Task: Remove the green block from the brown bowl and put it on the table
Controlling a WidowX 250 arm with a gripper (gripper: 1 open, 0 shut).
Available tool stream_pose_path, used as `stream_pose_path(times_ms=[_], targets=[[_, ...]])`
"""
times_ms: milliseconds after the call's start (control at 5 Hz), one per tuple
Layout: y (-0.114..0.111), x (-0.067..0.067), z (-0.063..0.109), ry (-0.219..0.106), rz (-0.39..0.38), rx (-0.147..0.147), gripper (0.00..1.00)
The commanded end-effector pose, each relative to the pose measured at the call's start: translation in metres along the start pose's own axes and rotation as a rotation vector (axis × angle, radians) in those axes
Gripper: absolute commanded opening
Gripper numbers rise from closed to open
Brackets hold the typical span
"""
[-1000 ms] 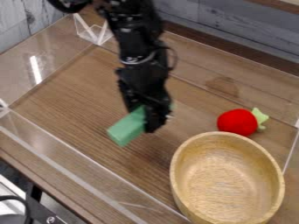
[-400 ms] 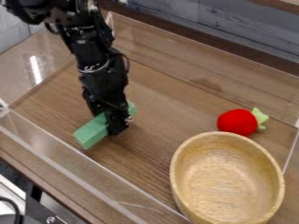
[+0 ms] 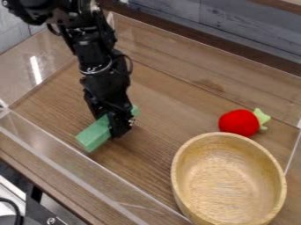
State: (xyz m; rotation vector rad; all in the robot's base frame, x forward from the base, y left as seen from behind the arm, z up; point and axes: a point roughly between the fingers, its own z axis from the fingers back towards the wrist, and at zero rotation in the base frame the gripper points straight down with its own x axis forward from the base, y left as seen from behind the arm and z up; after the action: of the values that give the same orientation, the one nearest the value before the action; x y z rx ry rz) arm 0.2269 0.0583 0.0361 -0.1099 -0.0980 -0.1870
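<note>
The step in hand, as I judge it, is setting the green block [image 3: 93, 135] down and letting it go, and the claw [image 3: 109, 126] is closed on it, with part of the block sticking out toward the near edge and a bit of green showing on the other side. The block is at or just over the surface [image 3: 153, 163], well apart from the brown bowl [image 3: 194, 195]; whether its underside touches the wood I cannot tell from this angle. To do this well, lower straight and gently until the block meets the wood flat — no push sideways, since the low clear wall [image 3: 59, 149] runs near the block's outer end and could catch it or tip it. Then open the claw only as far as the block needs, and lift straight up so that no finger drags it along. The surface is brown wood grain, lit fairly evenly, with the bowl near the front right and a red strawberry-like toy [image 3: 240, 122] just behind it. Beyond the far edge there is grey, wood-like flooring [image 3: 235, 26] — and a dark cable [image 3: 12, 206] curls at the near left corner.
</note>
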Motion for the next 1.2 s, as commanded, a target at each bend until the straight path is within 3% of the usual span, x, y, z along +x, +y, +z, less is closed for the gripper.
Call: stream_pose_path(times_ms=[0, 400, 600, 800, 1000], targets=[[-0.001, 0.010, 0.012, -0.039, 0.000, 0.015, 0.00], [-0.006, 0.014, 0.015, -0.033, 0.022, 0.004, 0.00], [-0.007, 0.015, 0.021, -0.035, 0.033, 0.001, 1.00], [-0.009, 0.017, 0.032, -0.051, 0.044, 0.006, 1.00], [-0.008, 0.012, 0.020, -0.037, 0.037, 0.010, 1.00]])
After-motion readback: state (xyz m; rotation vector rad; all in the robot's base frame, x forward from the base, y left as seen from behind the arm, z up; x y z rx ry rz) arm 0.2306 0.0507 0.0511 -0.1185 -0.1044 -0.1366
